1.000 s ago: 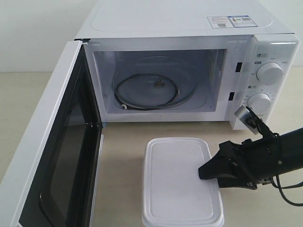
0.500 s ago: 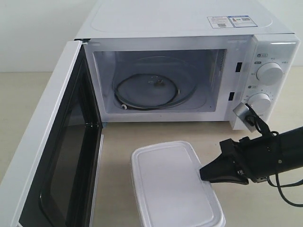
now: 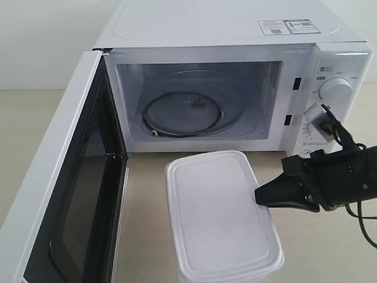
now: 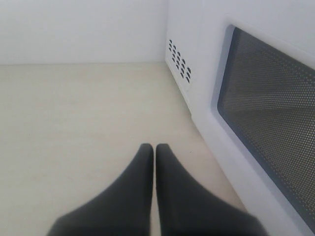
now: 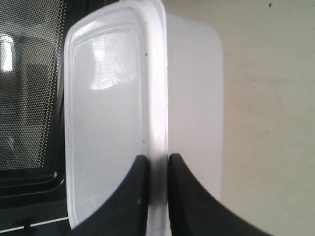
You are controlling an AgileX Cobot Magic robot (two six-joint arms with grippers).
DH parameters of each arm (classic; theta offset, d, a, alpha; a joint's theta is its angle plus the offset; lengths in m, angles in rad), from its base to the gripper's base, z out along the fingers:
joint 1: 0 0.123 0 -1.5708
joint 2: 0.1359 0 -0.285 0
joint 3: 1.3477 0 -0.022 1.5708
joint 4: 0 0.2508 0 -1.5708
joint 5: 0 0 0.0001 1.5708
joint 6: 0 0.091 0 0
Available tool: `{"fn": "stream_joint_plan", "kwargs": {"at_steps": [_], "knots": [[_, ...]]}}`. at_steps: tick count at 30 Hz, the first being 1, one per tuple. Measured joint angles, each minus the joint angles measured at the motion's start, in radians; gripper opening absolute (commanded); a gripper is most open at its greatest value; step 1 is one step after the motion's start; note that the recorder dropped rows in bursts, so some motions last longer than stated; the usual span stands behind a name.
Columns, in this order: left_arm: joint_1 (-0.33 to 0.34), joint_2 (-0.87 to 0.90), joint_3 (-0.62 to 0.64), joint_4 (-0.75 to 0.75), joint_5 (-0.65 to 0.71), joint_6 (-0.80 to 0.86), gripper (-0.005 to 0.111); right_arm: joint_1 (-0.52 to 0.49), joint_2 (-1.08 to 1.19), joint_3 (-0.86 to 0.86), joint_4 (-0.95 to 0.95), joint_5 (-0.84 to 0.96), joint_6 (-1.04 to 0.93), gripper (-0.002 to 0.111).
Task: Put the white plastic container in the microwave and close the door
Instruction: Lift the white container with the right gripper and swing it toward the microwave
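Observation:
The white plastic container [image 3: 218,215] hangs lifted off the table in front of the microwave [image 3: 235,35], its far end near the cavity's sill. My right gripper [image 3: 260,196] is shut on the container's right rim; in the right wrist view the two fingers pinch the lid's edge [image 5: 156,147] of the white plastic container [image 5: 108,113]. The door [image 3: 65,194] stands wide open at the left, its dark window facing inward. My left gripper [image 4: 155,147] is shut with nothing in it, over bare table beside the door's outer face [image 4: 266,113]. It does not show in the exterior view.
Inside the cavity lies a glass turntable on a roller ring [image 3: 184,113]. Two round dials [image 3: 336,91] sit on the right panel, the lower one partly behind my right arm's camera mount [image 3: 318,118]. Beige table [image 3: 147,194] spreads in front.
The right gripper has lifted the container almost straight up; it now sits higher. The door has not moved.

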Motion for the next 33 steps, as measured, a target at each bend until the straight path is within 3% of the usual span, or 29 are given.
{"fn": "stream_joint_plan", "kwargs": {"at_steps": [8, 17, 33], "knots": [[0.0, 0.0, 0.0, 0.0, 0.0, 0.0, 0.004, 0.0, -0.288, 0.143, 0.125, -0.037, 0.0, 0.0], [0.0, 0.0, 0.0, 0.0, 0.0, 0.0, 0.004, 0.0, -0.551, 0.27, 0.144, -0.076, 0.05, 0.0], [0.0, 0.0, 0.0, 0.0, 0.0, 0.0, 0.004, 0.005, -0.599, 0.328, 0.132, -0.148, 0.11, 0.0]]}}
